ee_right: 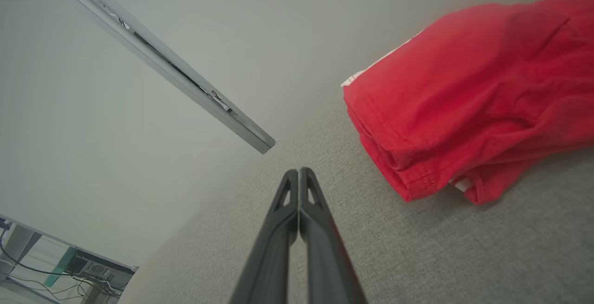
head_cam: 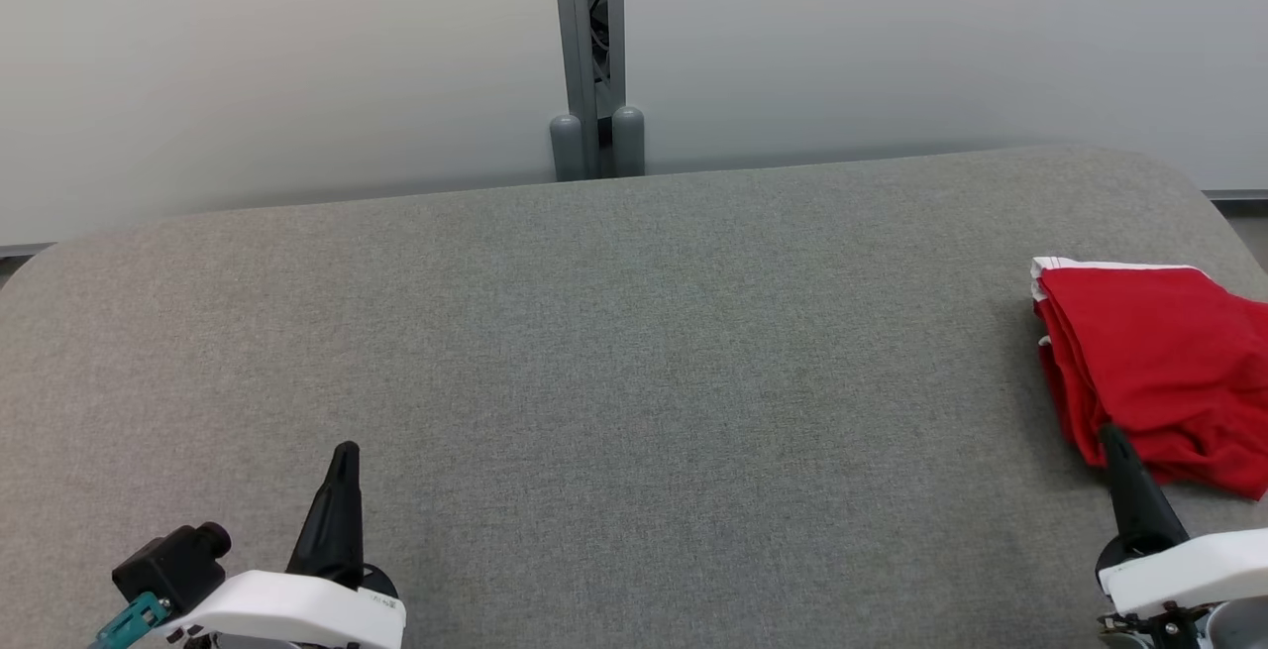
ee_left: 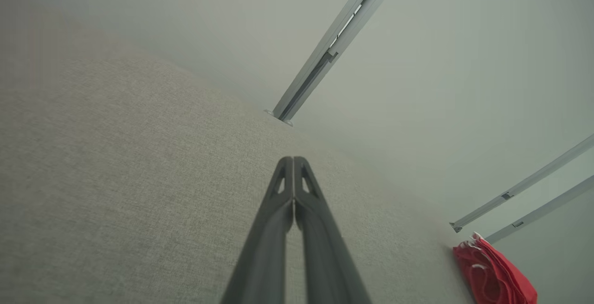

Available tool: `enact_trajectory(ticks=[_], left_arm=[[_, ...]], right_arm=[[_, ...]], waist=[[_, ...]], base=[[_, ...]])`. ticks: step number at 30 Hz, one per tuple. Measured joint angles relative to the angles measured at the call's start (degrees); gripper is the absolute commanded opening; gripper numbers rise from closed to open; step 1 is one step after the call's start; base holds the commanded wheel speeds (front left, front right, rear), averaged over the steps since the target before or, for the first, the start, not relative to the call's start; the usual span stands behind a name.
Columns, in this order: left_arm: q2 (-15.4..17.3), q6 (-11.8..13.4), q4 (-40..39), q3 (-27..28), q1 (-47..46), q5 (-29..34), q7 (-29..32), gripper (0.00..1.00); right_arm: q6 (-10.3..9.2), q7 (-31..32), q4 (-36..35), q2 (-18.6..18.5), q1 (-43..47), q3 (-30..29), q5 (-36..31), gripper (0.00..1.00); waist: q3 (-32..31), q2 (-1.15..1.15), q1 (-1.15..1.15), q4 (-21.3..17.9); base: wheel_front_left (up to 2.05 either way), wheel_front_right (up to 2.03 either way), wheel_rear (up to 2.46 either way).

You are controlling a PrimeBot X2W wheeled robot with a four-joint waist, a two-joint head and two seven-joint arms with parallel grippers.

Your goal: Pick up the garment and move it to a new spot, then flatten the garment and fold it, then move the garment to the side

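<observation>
The garment [head_cam: 1154, 362] is red with a white trim, folded into a thick bundle at the right end of the grey table [head_cam: 614, 352]. It also appears in the left wrist view [ee_left: 494, 274] and large in the right wrist view [ee_right: 473, 90]. My right gripper [head_cam: 1109, 436] is shut with nothing in it, its tip near the bundle's near-left edge; whether it touches the cloth I cannot tell. At the lower left my left gripper [head_cam: 345, 453] is shut and empty, far from the garment. Both show pressed-together fingers, the left gripper [ee_left: 293, 160] and the right gripper [ee_right: 299, 171].
A pale wall runs behind the table, with a grey vertical post [head_cam: 594, 54] at its middle. The table's corners are rounded and its right edge lies just beyond the garment. A desk with cables [ee_right: 69, 262] stands off to one side.
</observation>
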Motion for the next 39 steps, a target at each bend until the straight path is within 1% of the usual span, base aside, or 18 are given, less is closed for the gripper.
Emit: enact_trajectory(ticks=[22,39], left_arm=[[-2.3,-3.7,1.9,0.8,-2.3,-14.4,0.4,0.00],[-3.5,-6.0,2.9,1.3,-3.5,-23.5,0.7,0.00]], right_arm=[[-0.01,5.0,2.0,-0.5,-2.0,-4.4,14.9,0.00],[-0.01,8.2,3.3,-0.6,-3.2,-6.9,24.3,0.00]], waist=[[-0.1,0.00,0.00,0.2],[-0.1,0.00,0.00,0.4]], base=[[0.00,0.00,0.00],[0.00,0.00,0.00]])
